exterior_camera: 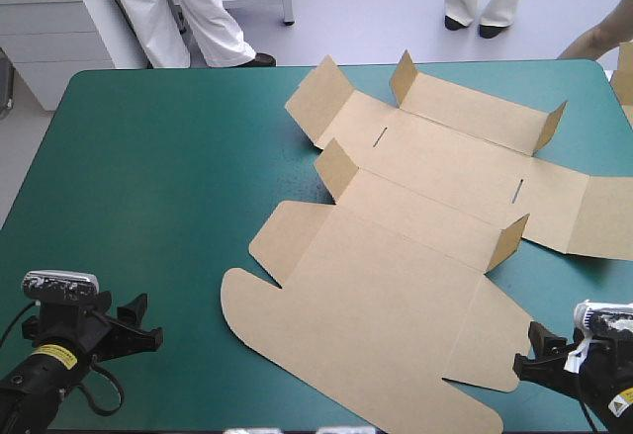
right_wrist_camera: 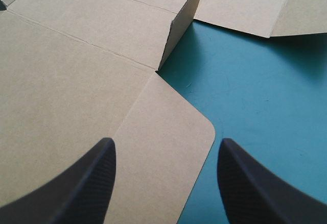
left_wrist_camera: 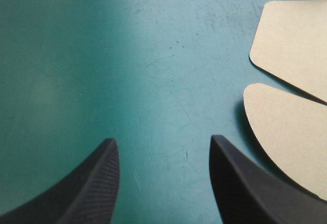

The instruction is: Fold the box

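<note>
- Holding the left pincer [left_wrist_camera: 162, 140] wide open, black fingers [left_wrist_camera: 92, 193] well apart, gripping nothing and framing only bare teal-green cover [left_wrist_camera: 153, 55].
- Holding the right pincer [right_wrist_camera: 166, 140] just as wide open, also gripping nothing. Straddling the rounded corner of the near right flap of the box [exterior_camera: 415, 286], one finger above brown board and the other above the cover. Not showing whether either finger is touching.
- Keeping both arms low at the near edge of the tabletop [exterior_camera: 168, 177], the left by the near left corner and the right by the near right corner, each pincer pointing inward toward the box.
- Leaving the box spread mostly flat across the tabletop's right half, running from close to the near edge up toward the far right corner.
- Showing several short upright tabs [exterior_camera: 336, 169] standing at the ends of the middle panels, with the far left wing tilting up.
- Showing two rounded flap ends lying just beside the left pincer on its box side, apart from its finger.
- Letting the right wing of the board reach the tabletop's right edge.
- Offering a broad stretch of cover across the left half, from the left pincer to the far and left edges.
</note>
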`<move>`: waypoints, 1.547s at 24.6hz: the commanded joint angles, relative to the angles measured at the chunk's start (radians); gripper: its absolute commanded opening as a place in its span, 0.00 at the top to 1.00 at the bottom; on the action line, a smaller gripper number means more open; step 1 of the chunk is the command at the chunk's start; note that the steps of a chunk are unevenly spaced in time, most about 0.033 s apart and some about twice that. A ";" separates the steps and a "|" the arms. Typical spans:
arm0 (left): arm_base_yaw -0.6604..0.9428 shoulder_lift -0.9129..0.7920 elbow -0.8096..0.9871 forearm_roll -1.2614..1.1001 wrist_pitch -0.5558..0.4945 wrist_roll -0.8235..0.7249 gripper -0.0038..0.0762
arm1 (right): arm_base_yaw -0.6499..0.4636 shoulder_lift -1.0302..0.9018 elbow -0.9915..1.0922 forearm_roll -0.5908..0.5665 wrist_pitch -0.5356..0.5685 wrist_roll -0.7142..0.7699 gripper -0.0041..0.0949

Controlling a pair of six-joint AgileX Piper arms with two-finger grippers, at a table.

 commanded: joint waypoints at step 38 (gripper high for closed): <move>-0.001 0.031 -0.132 0.150 0.106 0.010 0.47 | 0.002 0.861 -0.512 0.027 0.077 0.124 0.32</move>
